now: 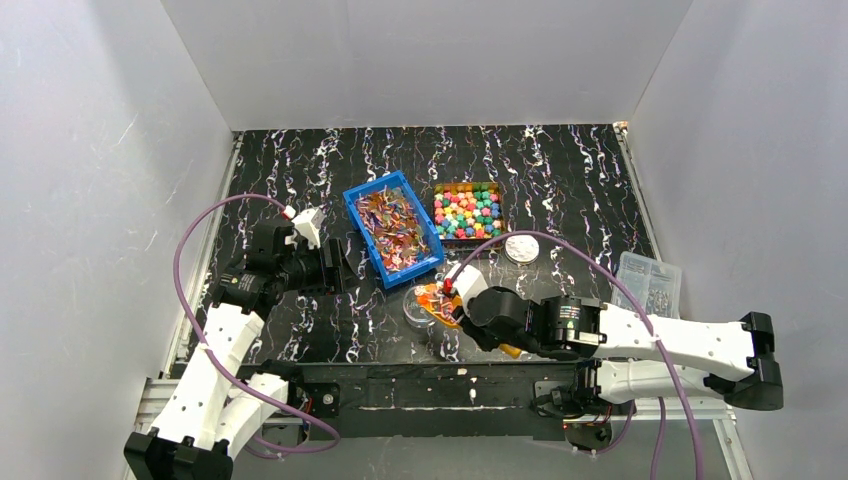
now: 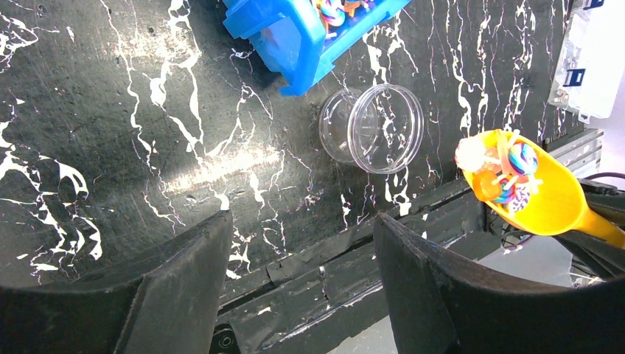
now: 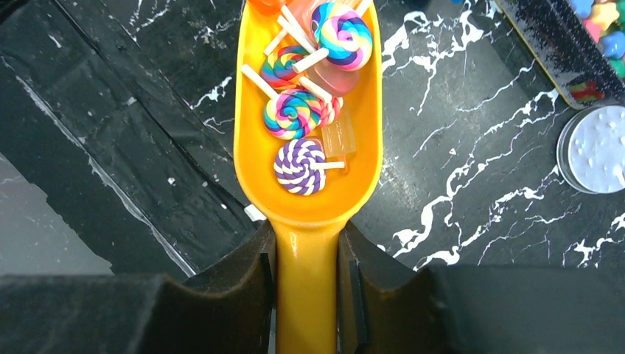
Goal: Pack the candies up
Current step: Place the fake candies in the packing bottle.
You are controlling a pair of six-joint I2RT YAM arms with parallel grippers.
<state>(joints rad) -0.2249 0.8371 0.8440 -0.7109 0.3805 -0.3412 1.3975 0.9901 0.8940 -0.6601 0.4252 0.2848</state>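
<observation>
The candies [image 1: 467, 211], small knobbly sweets in many colours, fill a black tray [image 1: 497, 187] at mid-table; a few candies [image 3: 601, 22] show at the top right of the right wrist view. My right gripper [image 3: 307, 240] is shut on the handle of a yellow scoop [image 3: 309, 210] that carries several swirl lollipops [image 3: 301, 166]. From above, the scoop [image 1: 440, 302] hangs over a clear round dish [image 1: 416, 306]. My left gripper [image 2: 302, 221] is open and empty, left of the dish [image 2: 385, 127] and well above the table.
A blue bin [image 1: 357, 196] of lollipops stands left of the tray. A white round lid [image 1: 521, 248] lies right of the scoop. A clear plastic box [image 1: 648, 283] sits at the right edge. White walls close in the table.
</observation>
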